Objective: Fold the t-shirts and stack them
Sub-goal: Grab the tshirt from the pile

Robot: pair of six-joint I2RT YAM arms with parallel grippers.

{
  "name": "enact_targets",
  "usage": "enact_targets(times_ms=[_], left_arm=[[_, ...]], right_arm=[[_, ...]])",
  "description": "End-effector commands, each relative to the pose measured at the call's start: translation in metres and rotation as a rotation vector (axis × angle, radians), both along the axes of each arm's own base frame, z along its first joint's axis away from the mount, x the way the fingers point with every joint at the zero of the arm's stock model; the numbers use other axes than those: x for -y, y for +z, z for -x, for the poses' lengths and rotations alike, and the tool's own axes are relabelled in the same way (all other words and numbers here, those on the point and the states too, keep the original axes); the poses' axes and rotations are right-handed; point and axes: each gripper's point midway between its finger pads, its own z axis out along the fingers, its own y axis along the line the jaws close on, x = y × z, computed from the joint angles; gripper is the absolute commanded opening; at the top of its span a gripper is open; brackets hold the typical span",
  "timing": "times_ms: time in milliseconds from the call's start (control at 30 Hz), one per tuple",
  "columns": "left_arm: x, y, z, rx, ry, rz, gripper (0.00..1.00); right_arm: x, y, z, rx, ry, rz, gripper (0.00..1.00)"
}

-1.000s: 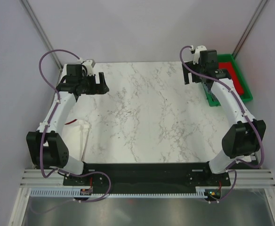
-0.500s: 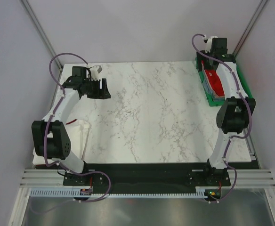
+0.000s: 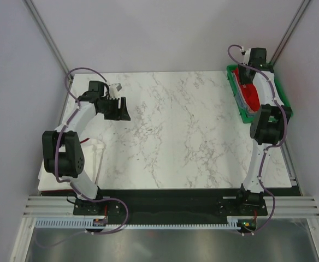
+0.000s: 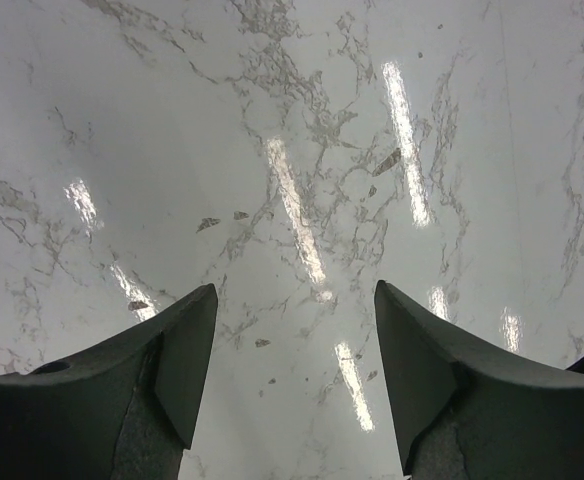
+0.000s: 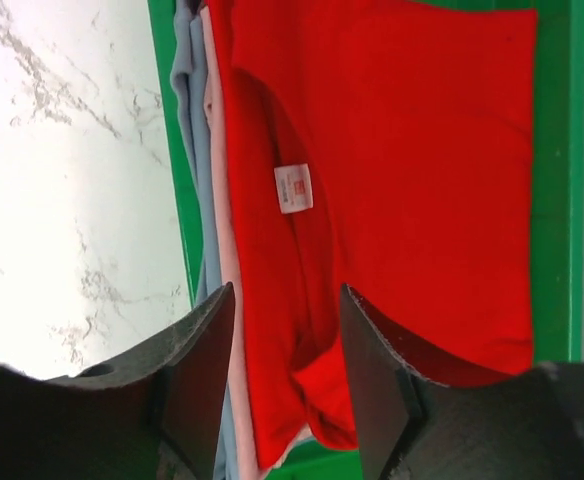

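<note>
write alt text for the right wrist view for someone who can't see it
A bright red t-shirt with a white neck label tops a pile in a green tray, a pink shirt and a pale shirt peeking out at its left. The open right claw hangs over it; marble table at far left.
</note>
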Motion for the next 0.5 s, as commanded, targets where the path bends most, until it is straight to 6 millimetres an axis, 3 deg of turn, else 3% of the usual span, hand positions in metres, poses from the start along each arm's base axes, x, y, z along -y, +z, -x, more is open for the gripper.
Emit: enact_targets(times_ms=[0,200,467], left_arm=[[0.003,-0.002,-0.001,-0.002,-0.036,0.015,0.72],[0.000,-0.012,0.002,-0.029,-0.034,-0.006,0.71],[-0.003,-0.020,0.005,-0.049,-0.033,-0.025,0.71]], right_arm=[[0.015,0.012,-0.019,0.067,-0.035,0.054,0.52],[0.036,-0.003,-0.034,0.082,-0.073,0.078,0.58],[0.051,-0.025,-0.044,0.073,-0.087,0.092,0.53]])
